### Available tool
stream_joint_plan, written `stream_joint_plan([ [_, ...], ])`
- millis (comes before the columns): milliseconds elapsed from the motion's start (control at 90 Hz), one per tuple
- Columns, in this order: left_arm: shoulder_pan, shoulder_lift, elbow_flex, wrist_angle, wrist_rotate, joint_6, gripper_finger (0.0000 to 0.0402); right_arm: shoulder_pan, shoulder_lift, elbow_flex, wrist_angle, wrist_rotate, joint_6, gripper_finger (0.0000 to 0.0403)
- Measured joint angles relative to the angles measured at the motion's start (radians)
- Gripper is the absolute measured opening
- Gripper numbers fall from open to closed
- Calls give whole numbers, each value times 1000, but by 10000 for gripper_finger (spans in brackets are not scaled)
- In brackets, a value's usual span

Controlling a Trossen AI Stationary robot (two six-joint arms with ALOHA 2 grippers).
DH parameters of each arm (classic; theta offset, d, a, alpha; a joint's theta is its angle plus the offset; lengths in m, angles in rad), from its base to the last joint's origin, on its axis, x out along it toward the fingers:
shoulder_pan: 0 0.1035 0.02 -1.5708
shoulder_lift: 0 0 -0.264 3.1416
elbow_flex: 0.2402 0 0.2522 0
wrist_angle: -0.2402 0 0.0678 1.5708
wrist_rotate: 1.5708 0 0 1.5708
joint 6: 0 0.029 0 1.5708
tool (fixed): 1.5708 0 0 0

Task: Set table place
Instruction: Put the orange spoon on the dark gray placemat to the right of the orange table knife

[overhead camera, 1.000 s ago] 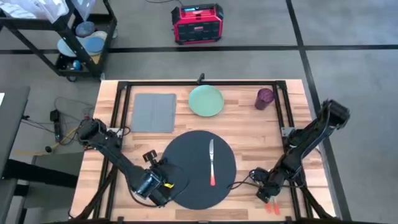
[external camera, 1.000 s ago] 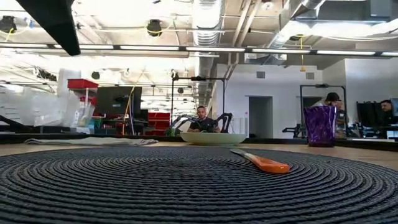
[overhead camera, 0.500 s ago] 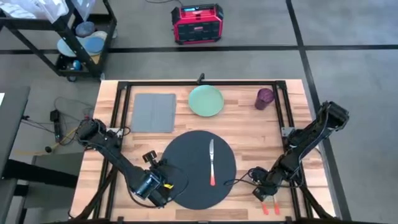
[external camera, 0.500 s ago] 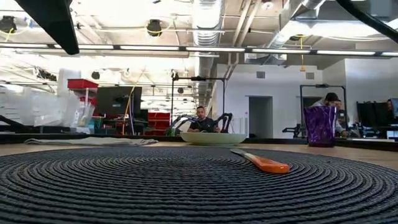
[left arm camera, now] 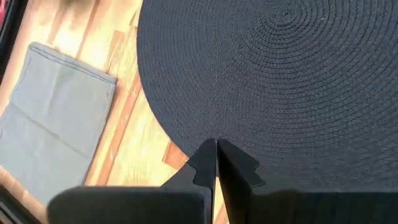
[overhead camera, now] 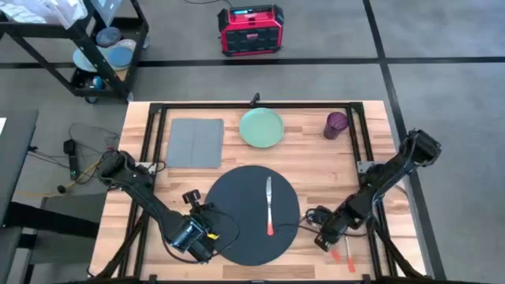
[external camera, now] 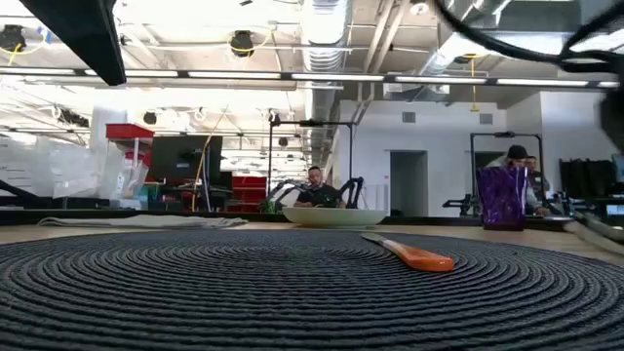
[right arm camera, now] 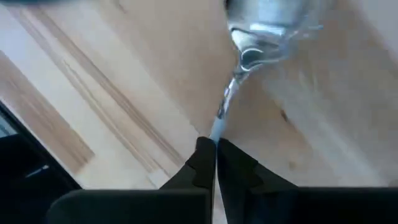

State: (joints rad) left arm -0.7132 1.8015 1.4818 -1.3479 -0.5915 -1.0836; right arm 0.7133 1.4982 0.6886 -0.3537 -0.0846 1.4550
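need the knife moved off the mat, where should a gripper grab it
Take the knife by its orange handle, coming straight down from above. It lies flat on the placemat, handle toward the near edge, so fingers should close across the handle's width. The right gripper is shut on a spoon, so it isn't free.

On the one table (overhead camera: 316, 170) lay a single round black placemat (overhead camera: 237, 229), one grey napkin (overhead camera: 195, 143), one green plate (overhead camera: 261, 128) and one purple cup (overhead camera: 336, 124). I counted three orange-handled utensils: one on the mat (overhead camera: 269, 206) and two near the right front edge (overhead camera: 344, 254). Two arms worked there.
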Motion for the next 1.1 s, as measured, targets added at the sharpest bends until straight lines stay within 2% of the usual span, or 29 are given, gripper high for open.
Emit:
stream_joint_plan([
  [189, 0, 0, 0, 0, -7, 0, 0, -114, -2, 51, -42, -57, -164, 1],
  [733, 0, 0, 0, 4, -26, -30, 0, -391, -5, 167, -37, -87, -448, 0],
  [856, 0, 0, 0, 4, -29, -31, 0, -417, -5, 167, -67, -81, -435, 0],
  [1100, 0, 0, -1, 51, -54, -45, 0, -387, -24, 129, -173, -20, -341, 0],
])
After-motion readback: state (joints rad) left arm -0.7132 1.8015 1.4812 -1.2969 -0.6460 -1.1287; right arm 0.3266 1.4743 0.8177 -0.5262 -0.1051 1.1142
